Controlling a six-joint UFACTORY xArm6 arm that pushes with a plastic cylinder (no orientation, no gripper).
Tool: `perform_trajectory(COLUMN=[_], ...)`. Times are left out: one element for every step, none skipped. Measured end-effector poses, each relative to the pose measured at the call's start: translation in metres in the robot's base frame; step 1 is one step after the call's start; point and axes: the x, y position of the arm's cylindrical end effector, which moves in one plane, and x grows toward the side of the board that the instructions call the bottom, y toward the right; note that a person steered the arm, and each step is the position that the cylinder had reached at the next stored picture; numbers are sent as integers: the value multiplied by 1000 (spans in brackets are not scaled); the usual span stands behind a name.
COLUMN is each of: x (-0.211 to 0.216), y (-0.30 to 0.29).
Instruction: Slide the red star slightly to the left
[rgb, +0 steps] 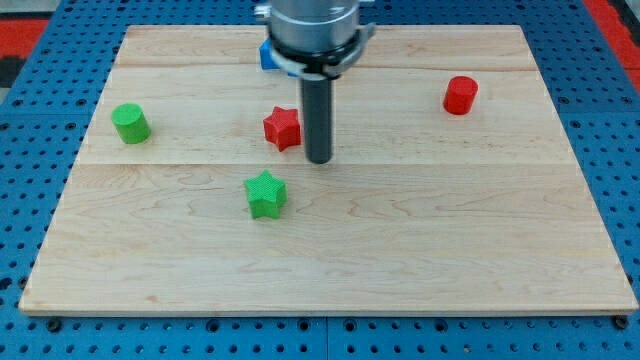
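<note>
Arm (312, 30) hides most of blue block (267, 55).

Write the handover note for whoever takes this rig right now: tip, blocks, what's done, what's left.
My tip: down on the wooden board, just to the view's right of the red star block, close beside it; contact cannot be confirmed.
Other blocks: green star block below the red star, green cylinder block at the view's left, red cylinder block at the view's right, a blue block mostly hidden behind the arm.
Done: tip lined up on the pushing side.
Left: push the red star slightly toward the view's left, then stop.
</note>
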Motion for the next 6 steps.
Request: perform_trajectory(x=[-54,-54,-48,-34,-39,-22], y=[-13,-76,-48,-8,-46,-53])
